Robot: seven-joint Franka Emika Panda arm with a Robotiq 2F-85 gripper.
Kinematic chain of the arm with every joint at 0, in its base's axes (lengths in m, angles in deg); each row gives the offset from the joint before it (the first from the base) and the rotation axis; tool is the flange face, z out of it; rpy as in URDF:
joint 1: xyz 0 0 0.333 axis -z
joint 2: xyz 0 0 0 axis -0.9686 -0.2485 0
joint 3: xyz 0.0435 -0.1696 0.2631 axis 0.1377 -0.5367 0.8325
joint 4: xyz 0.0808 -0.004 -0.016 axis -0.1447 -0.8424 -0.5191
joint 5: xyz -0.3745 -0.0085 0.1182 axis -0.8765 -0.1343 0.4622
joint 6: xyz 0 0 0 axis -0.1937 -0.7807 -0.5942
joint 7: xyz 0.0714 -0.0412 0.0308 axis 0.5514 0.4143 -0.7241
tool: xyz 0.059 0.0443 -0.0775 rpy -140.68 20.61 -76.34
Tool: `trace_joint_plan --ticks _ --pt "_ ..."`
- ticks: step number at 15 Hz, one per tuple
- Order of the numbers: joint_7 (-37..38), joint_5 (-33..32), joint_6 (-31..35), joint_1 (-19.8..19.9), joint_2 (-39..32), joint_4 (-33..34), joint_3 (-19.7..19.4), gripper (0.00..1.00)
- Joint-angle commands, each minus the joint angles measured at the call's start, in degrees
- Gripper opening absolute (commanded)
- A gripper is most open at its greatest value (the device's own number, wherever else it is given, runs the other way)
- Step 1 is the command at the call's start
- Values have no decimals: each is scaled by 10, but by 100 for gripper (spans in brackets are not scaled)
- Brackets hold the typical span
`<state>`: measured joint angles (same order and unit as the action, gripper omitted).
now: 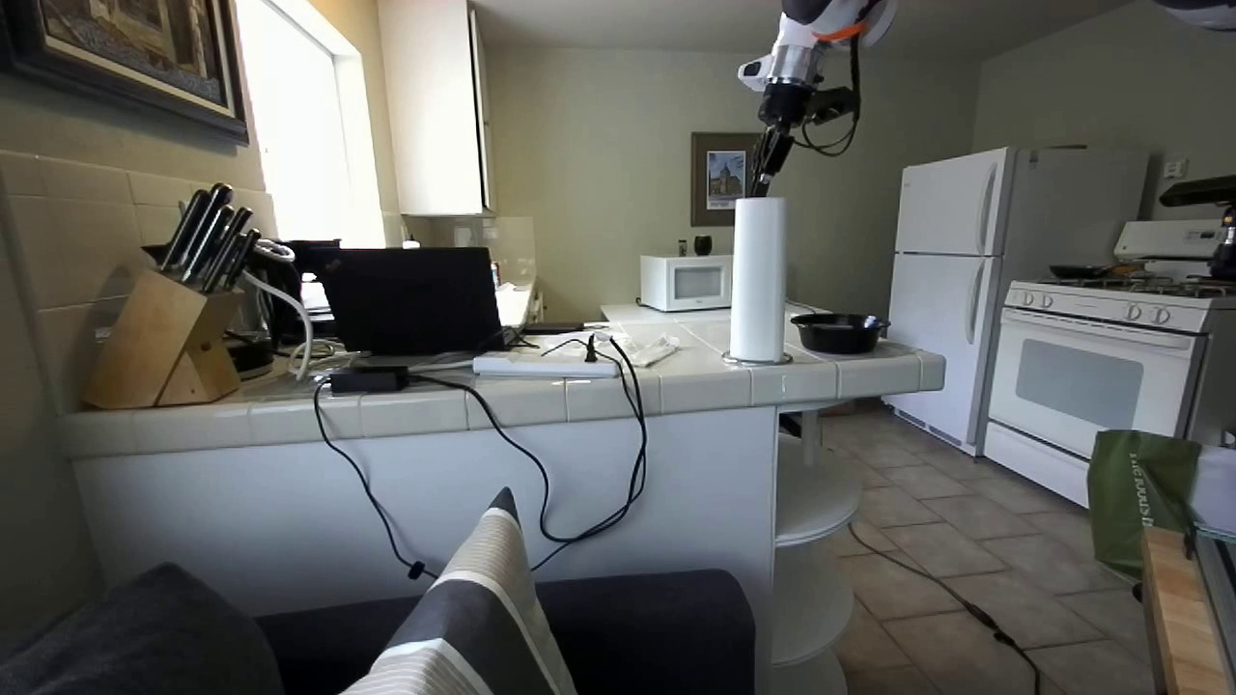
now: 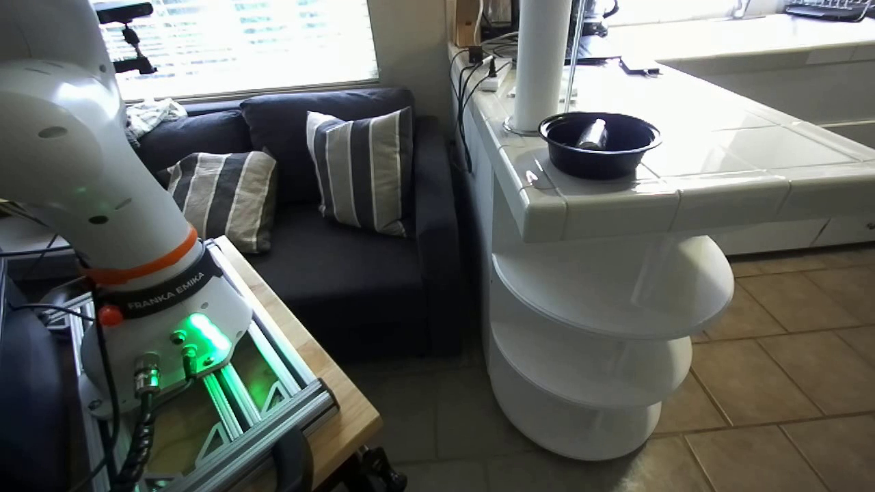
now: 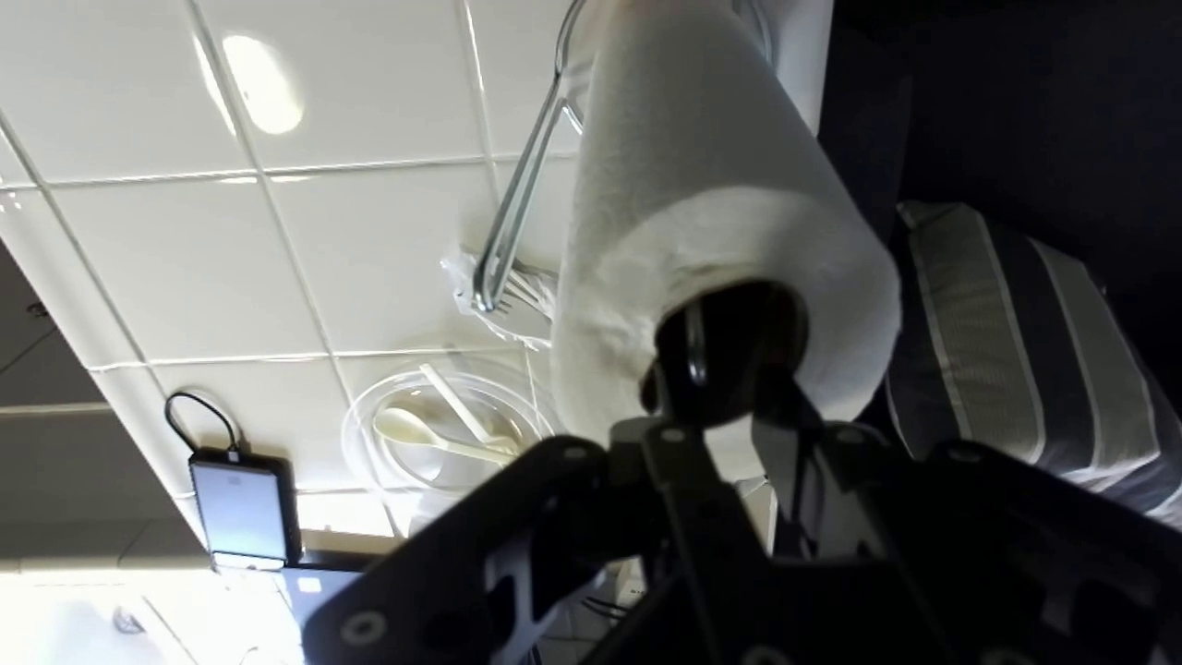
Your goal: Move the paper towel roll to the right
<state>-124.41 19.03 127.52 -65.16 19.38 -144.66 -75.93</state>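
Observation:
The white paper towel roll (image 1: 759, 280) stands upright on a metal holder at the counter's front edge. It also shows in an exterior view (image 2: 542, 61), its top cut off, and in the wrist view (image 3: 683, 139), where its hollow core faces the camera. The holder's bent wire arm (image 3: 517, 217) runs beside the roll. My gripper (image 3: 725, 383) is at the roll's top, its fingers partly apart with a gap between them. The fingertips reach over the dark core opening; how deep they sit is hard to tell. From outside, the gripper (image 1: 760, 183) points down right above the roll.
A black round pan (image 1: 838, 334) stands right beside the roll near the counter corner; a silver cylinder (image 2: 593, 134) lies in it. A power strip with cords (image 1: 546, 365) and a laptop (image 1: 410, 299) are left of the roll. A clear container (image 3: 443, 429) with utensils is nearby.

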Motion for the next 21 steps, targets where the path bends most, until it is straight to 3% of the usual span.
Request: trace_joint_plan --ticks 1,12,13,15,21 --pt "-17 14 28 6 19 -39 0 25" --pt "-29 14 39 6 20 -59 5 23" --pt "-31 13 38 6 20 -61 6 20" --pt "-32 13 39 6 21 -62 7 4" --pt "-24 2 27 7 29 -49 3 2"
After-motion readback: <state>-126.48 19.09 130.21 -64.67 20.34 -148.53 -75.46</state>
